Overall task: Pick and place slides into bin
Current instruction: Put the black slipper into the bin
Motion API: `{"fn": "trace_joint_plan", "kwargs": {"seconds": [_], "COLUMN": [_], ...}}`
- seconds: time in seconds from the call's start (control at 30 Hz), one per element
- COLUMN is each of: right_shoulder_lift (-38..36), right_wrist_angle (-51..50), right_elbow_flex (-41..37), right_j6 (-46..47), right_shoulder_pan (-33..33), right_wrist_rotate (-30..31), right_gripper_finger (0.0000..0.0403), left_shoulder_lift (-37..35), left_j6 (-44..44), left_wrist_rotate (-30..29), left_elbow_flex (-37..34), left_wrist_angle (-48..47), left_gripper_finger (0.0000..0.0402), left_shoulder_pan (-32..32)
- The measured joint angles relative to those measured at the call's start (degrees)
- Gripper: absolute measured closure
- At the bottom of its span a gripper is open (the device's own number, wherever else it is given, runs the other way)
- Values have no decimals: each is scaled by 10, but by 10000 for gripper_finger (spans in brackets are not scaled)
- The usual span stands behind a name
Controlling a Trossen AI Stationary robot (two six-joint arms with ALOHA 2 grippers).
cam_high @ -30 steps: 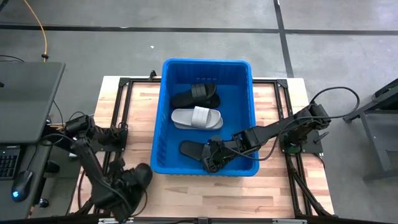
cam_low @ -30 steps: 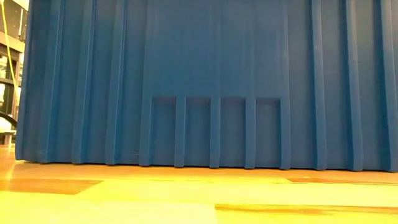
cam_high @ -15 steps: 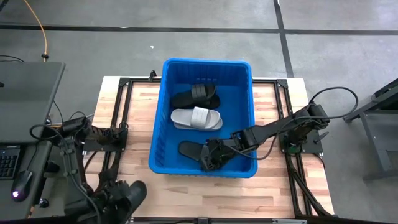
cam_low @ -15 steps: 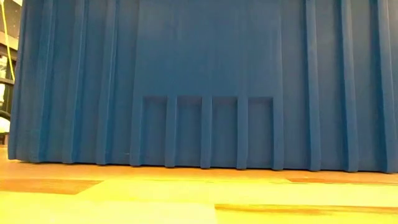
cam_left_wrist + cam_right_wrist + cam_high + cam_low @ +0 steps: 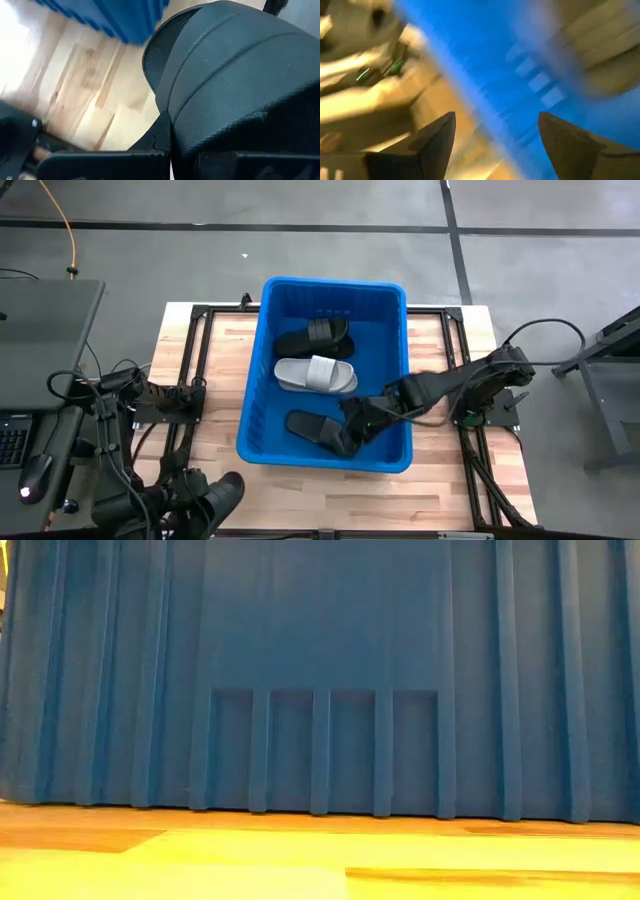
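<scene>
Evidently the right gripper (image 5: 352, 423) had released a black slide (image 5: 316, 429) into the bin (image 5: 400, 370), fingers spread, while the left gripper (image 5: 205, 502) pinched another.

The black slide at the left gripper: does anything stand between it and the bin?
Only bare table lies between the black slide and the bin. Its wall must be cleared, and the right gripper sits open inside.

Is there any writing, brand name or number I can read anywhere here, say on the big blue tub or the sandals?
None can be read.
The large blue plastic bin: plain ribbed walls, no label showing.
The black and light grey slide sandals inside it: no brand visible.
The black slide in the left gripper: only textured material, no lettering.
</scene>
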Motion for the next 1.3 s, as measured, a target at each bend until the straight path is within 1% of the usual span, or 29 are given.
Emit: {"fn": "trace_joint_plan", "kwargs": {"seconds": [0.07, 0.1, 0.13, 0.2, 0.27, 0.4, 0.5, 0.57, 0.7, 0.8, 0.93, 1.03, 1.1, 1.3], "right_shoulder_lift": [-1, -3, -3, -3, -3, -3, -3, -3, -3, -3, -3, -3, -3, -3], "right_wrist_angle": [-64, -78, -78, -63, -34, 7, 12, 11, 15, 17, 40, 62, 64, 86], "right_elbow_flex": [35, 53, 69, 96, 115, 138, 146, 146, 146, 146, 146, 146, 146, 146], "right_j6": [-25, -30, -36, -50, -54, -62, -63, -64, -62, -58, -44, -35, -29, -18], "right_shoulder_pan": [-5, -6, -7, -10, -11, -20, -24, -24, -22, -21, -21, -21, -21, -25], "right_wrist_rotate": [71, 99, 116, 126, 121, 84, 75, 75, 83, 84, 71, 63, 58, 40], "right_gripper_finger": [132, 132, 132, 132, 132, 132, 132, 132, 132, 132, 132, 132, 132, 132], "left_shoulder_lift": [0, 0, 0, 1, 1, 1, 0, 0, 0, 0, 0, 0, 0, -2], "left_j6": [3, 4, 12, 45, 84, 195, 269, 313, 403, 463, 537, 569, 576, 607], "left_wrist_rotate": [-11, -12, -18, -47, -92, -143, -190, -200, -208, -232, -261, -275, -293, -328], "left_elbow_flex": [0, 1, 4, 16, 31, 79, 110, 135, 184, 208, 232, 239, 239, 239], "left_wrist_angle": [0, 0, 0, 0, 0, 4, 0, 0, 0, 0, 0, 0, 0, 0], "left_gripper_finger": [401, 401, 401, 401, 401, 401, 401, 401, 401, 401, 401, 401, 401, 401], "left_shoulder_pan": [12, 19, 26, 39, 52, 94, 127, 150, 176, 194, 220, 239, 248, 246]}}
